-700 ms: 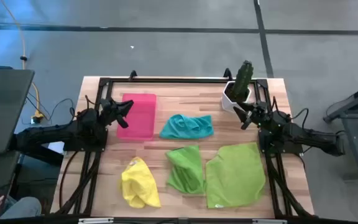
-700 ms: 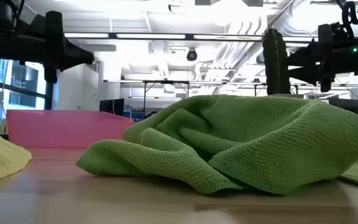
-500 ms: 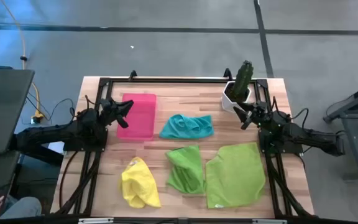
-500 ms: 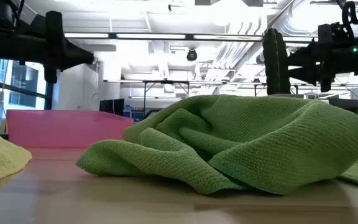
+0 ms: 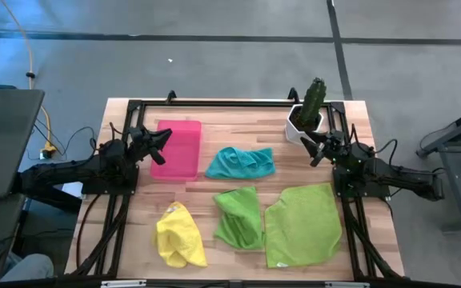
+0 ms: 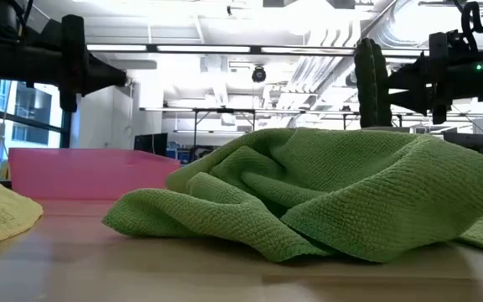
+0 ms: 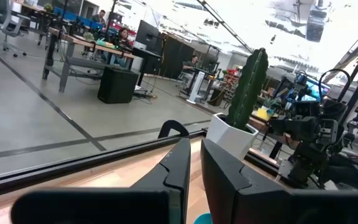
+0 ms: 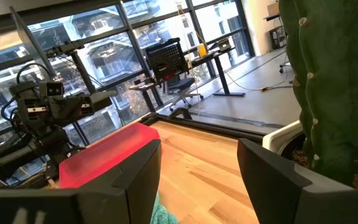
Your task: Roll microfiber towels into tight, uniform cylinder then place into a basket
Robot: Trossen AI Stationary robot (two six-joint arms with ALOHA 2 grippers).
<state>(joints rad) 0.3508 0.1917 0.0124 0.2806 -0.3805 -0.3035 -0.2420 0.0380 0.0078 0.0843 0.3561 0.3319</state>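
Observation:
Four towels lie loose on the wooden table: a teal one point(image 5: 241, 162) in the middle, a small lime green one point(image 5: 240, 216) nearer the front, a larger lime green one point(image 5: 302, 224) spread flat to its right, and a crumpled yellow one point(image 5: 179, 234) at the front left. The pink basket point(image 5: 177, 149) stands at the far left. My left gripper point(image 5: 163, 141) hovers over the basket's left side, its fingers point(image 7: 179, 165) almost together with nothing between them. My right gripper point(image 5: 314, 149) hovers open near the cactus pot, clear of the towels.
A white pot with a green cactus point(image 5: 306, 116) stands at the far right corner, just beyond my right gripper. A black frame point(image 5: 214, 104) runs around the table's edges. Bare wood shows between the basket and the teal towel.

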